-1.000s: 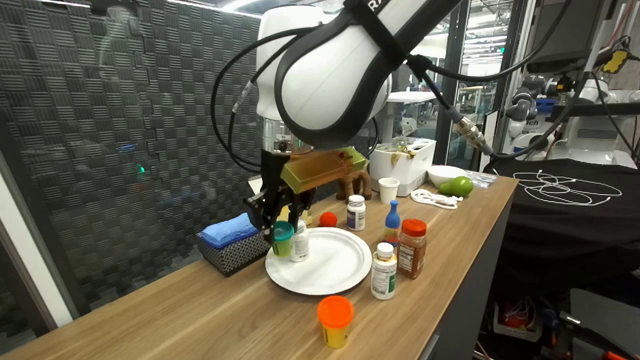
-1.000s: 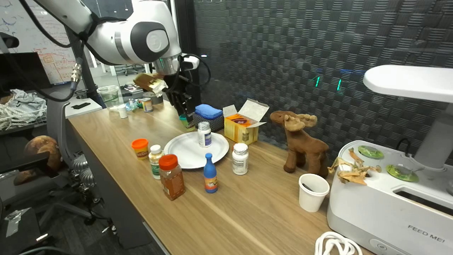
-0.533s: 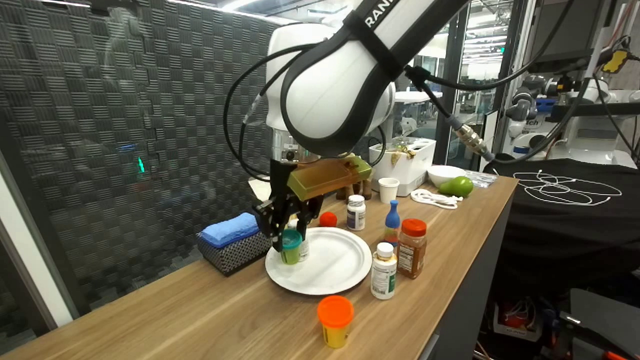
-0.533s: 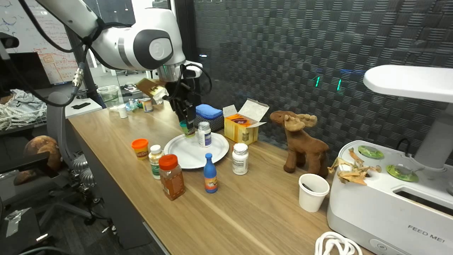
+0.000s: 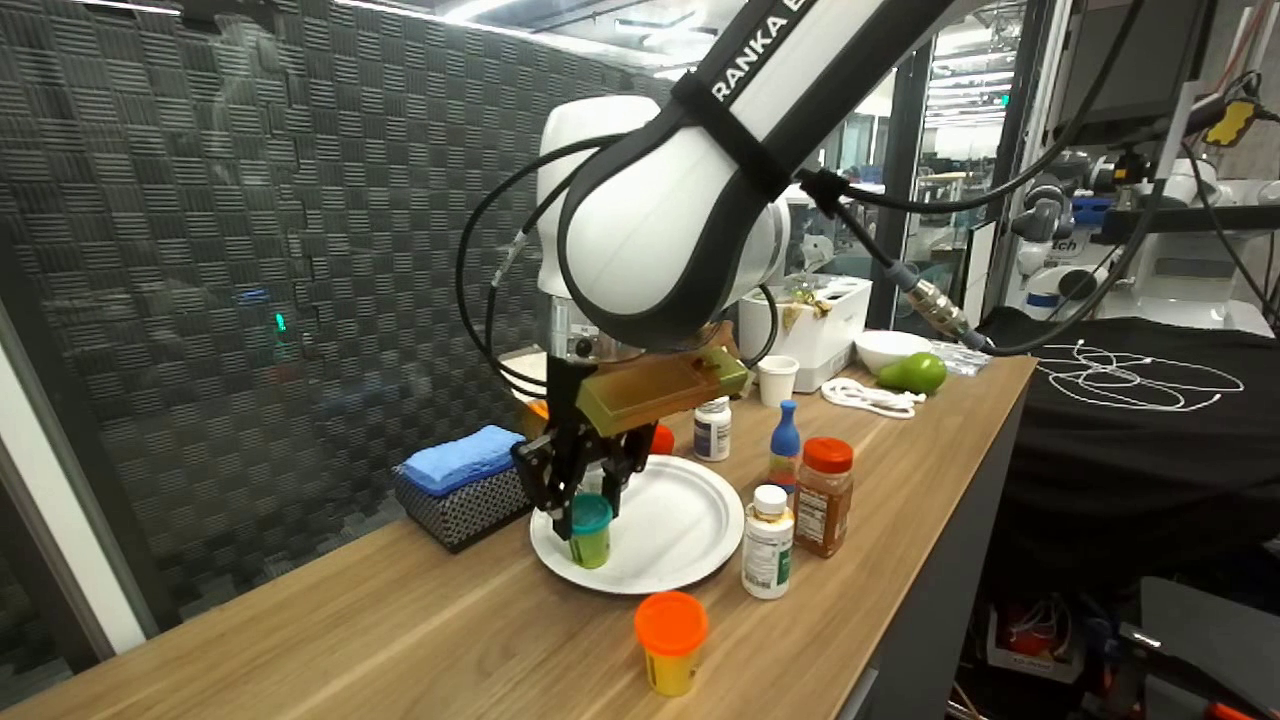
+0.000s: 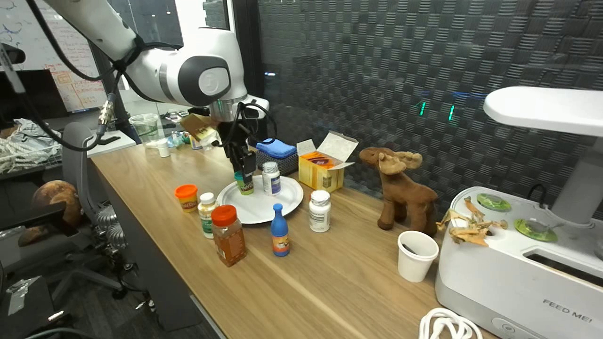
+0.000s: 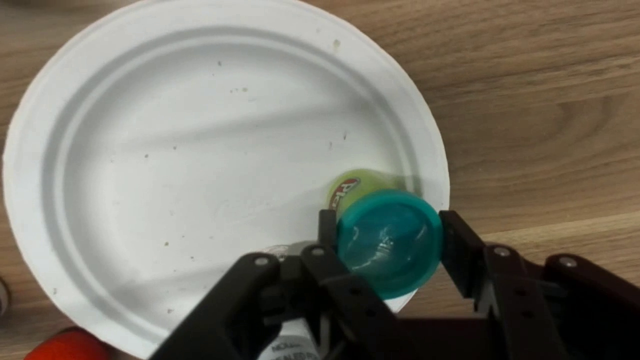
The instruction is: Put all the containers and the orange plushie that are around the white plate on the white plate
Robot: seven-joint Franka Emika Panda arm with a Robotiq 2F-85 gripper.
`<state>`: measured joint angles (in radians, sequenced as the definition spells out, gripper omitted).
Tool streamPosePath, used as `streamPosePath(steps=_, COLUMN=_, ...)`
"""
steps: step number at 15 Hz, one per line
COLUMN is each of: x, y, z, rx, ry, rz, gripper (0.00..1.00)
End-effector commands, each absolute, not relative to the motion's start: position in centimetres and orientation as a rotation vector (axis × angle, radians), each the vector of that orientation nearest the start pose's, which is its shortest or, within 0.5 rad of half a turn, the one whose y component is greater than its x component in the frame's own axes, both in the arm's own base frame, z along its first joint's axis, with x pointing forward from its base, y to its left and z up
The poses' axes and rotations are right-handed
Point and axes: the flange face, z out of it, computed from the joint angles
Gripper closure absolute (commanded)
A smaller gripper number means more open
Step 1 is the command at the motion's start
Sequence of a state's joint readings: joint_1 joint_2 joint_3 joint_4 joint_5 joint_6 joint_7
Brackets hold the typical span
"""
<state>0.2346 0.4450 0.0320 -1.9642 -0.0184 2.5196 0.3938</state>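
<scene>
Two containers are sharing the same side of the white plate on a wood-grain surface: a white pill bottle is standing on the plate, while the end effector is gripping a teal-lidded Play-Doh tub by its lid, over the plate and near its rim. The views are not showing plainly whether the tub's base is touching the plate. Setting this tub down is, by all appearances, the step in hand. Five more containers are waiting around the plate: an orange-lidded Play-Doh tub, a red-capped spice jar and a blue bottle are standing near it, while a green-labeled white bottle and a second white pill bottle are standing just beside it. The orange plushie is lying just outside the plate's rim, partly showing in the wrist view. The next move is probably calling for settling the teal-lidded tub level on the plate, letting go only once its base is bearing the weight, then rising straight up so that the pill bottle on the plate is staying upright.
</scene>
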Motion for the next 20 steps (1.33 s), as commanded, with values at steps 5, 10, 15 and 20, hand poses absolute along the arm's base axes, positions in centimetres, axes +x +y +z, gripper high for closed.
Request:
streamPosePath(steps=5, x=60.4, y=15.9, z=27.5, rx=-3.081, ry=0.202, rz=-0.168, gripper=0.12)
streamPosePath(steps=10, x=57.9, y=16.3, z=31.5, rx=-3.073, ry=0.277, rz=-0.156, gripper=0.00)
streamPosePath(steps=15, x=53.5, y=18.8, z=34.1, rx=-3.046, ry=0.301, rz=-0.141, gripper=0.00)
streamPosePath(steps=20, x=48.6, y=20.2, z=32.3, rx=-3.114, ry=0.216, rz=0.007, gripper=0.00)
